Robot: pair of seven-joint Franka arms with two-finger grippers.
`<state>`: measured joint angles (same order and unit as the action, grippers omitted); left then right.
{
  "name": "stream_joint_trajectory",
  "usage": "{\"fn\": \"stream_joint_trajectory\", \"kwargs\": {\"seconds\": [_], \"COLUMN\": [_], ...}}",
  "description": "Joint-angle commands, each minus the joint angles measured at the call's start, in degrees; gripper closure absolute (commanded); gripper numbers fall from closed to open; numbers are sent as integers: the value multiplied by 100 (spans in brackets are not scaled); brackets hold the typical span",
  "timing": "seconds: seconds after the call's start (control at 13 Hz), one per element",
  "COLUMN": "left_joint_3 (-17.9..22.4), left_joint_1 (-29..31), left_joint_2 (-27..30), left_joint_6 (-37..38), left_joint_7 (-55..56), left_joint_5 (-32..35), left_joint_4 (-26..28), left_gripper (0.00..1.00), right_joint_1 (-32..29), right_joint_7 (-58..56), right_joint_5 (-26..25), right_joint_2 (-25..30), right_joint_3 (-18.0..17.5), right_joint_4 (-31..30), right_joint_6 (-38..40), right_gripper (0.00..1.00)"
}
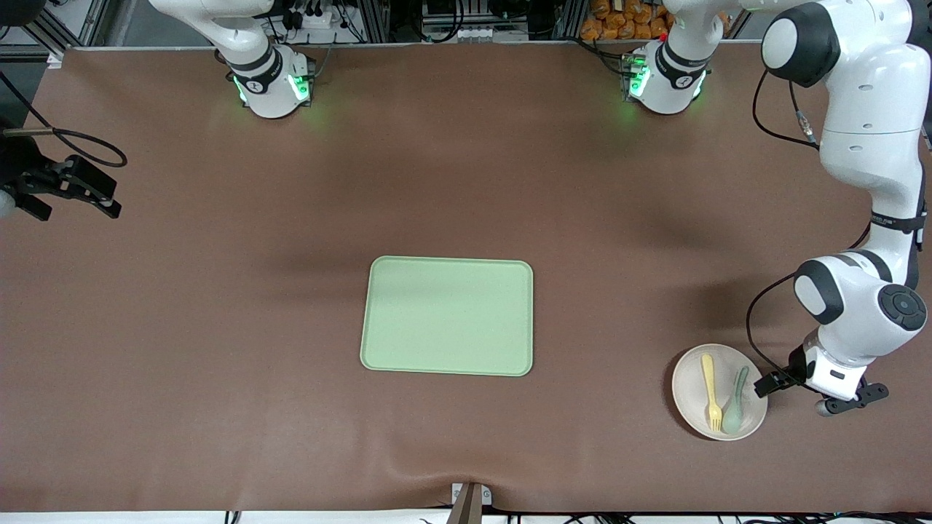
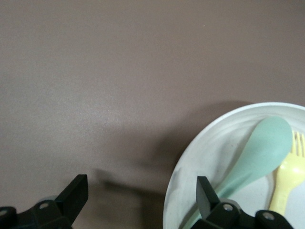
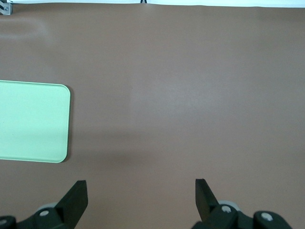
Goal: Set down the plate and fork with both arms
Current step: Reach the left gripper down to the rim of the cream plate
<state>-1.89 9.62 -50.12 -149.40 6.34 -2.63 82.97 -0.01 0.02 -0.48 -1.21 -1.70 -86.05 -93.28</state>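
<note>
The round pale plate [image 1: 688, 382] lies near the front camera at the left arm's end of the table. The yellow fork [image 1: 710, 391] lies in it beside a pale grey-green spoon [image 1: 735, 402]. My left gripper [image 1: 819, 391] is open and empty, low beside the plate's rim. In the left wrist view my left gripper [image 2: 141, 195] has one finger over the plate's rim [image 2: 200, 157] and the other over bare table; the spoon [image 2: 257, 152] and the fork [image 2: 288, 176] show there too. My right gripper [image 1: 73, 206] is open and empty over the table's right-arm end, and it also shows in the right wrist view [image 3: 141, 198].
A rectangular light-green tray [image 1: 448, 316] lies at the middle of the brown table, and its corner shows in the right wrist view [image 3: 33, 121]. A small clamp [image 1: 470, 498] sits at the table edge nearest the front camera. The arms' bases stand along the edge farthest from that camera.
</note>
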Motion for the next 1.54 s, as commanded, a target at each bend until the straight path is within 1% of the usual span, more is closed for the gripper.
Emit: {"fn": "stream_joint_trajectory", "kwargs": {"seconds": [0.0,0.15,0.23,0.31,0.38,0.46,0.54,0.69,0.77,0.85,0.92,1.0,1.08,1.46], "left_joint_3": [48,48,40,48,40,48,48,57,57,57,57,57,57,57], "left_joint_1": [-119,-162,-180,-180,-180,-189,-206,-233,-233,-233,-233,-233,-224,-224], "left_joint_2": [-200,-218,-218,-226,-226,-244,-270,-279,-279,-288,-288,-288,-279,-200], "left_joint_6": [-220,-230,-230,-230,-230,-230,-230,-238,-238,-238,-238,-238,-238,-238], "left_joint_7": [157,157,157,157,201,340,403,421,464,508,509,509,509,412], "left_joint_5": [-97,-97,-97,-106,-115,-106,-106,-106,-106,-106,-106,-106,-106,-45], "left_joint_4": [-193,-185,-185,-185,-185,-185,-193,-193,-193,-193,-193,-193,-193,-185], "left_gripper": [0,0,5,16,31,39,46,47,53,62,79,92,100,100], "right_joint_1": [-61,-70,-61,-61,-70,-61,-61,-61,-61,-70,-70,-61,-70,-70], "right_joint_7": [-55,-55,-55,-55,-55,-55,-55,-55,-55,-55,-55,-55,-55,-55], "right_joint_5": [92,92,92,92,92,92,92,92,92,109,135,136,136,136], "right_joint_2": [-38,-46,-46,-46,-46,-46,-46,-46,-46,-46,-46,-46,-46,-46], "right_joint_3": [-23,-32,-23,-23,-32,-23,-23,-32,-32,-32,-32,-23,-23,-23], "right_joint_4": [115,123,115,115,115,115,115,124,115,123,124,115,123,115], "right_joint_6": [82,73,82,82,73,73,73,64,64,55,64,64,64,64], "right_gripper": [0,0,0,0,0,0,0,0,0,0,0,0,0,0]}}
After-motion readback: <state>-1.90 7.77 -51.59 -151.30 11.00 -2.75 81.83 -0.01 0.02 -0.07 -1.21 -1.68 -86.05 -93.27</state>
